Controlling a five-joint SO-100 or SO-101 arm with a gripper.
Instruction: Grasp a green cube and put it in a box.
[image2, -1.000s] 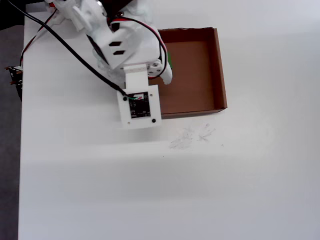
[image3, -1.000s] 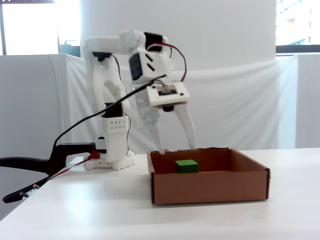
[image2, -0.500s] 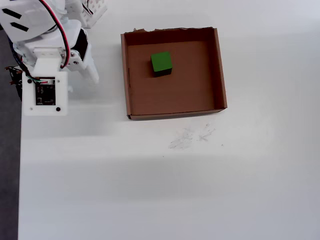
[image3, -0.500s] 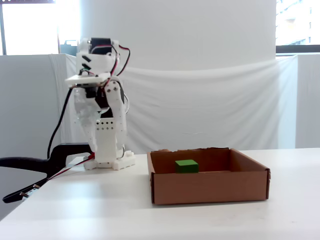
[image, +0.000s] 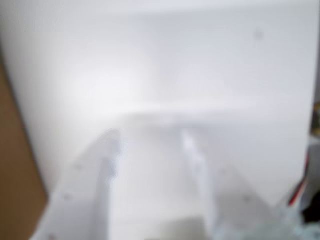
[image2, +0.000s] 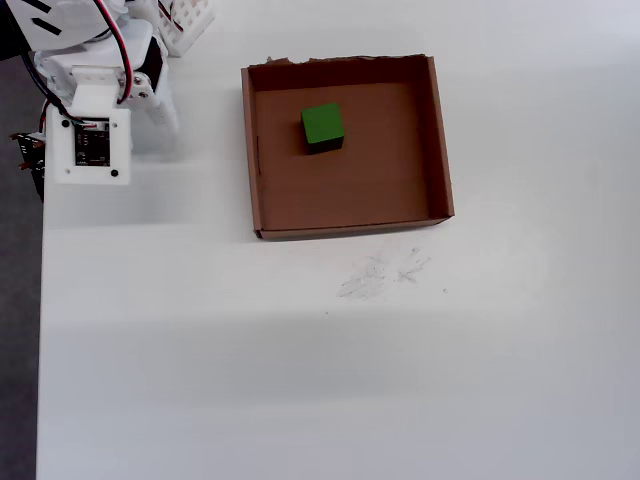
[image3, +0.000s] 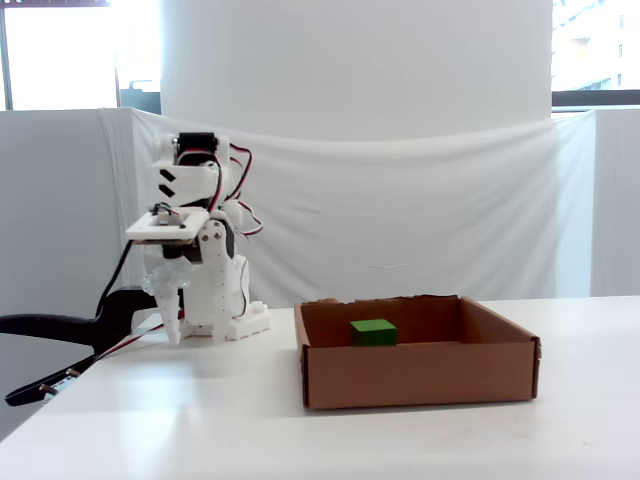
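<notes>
One green cube (image2: 323, 128) is all this job concerns, and it already sits flat on the floor of the box (image2: 350, 230), toward the far side in the overhead view and a little left of the middle, touching none of the walls. The fixed view agrees: the cube (image3: 373, 332) shows over the near wall of the box (image3: 420, 375), resting inside and upright. So, as I judge it, the carrying and the placing are done, and nothing of the task's own work is left except for me to stay clear. I am folded back at my base, well to the left of the box in both the overhead and fixed views, with my gripper (image3: 172, 322) pointing down at the white table (image2: 300, 380) and well apart from the cardboard. My wrist view is badly blurred; in it my gripper (image: 150, 137) looks to have its two white fingers standing apart with only bare table between them, so I take my jaws to be spread and empty, though the softness of that picture makes this a likelihood, not a certainty. No green shows there at all. The white piece with holes is part of my base.
</notes>
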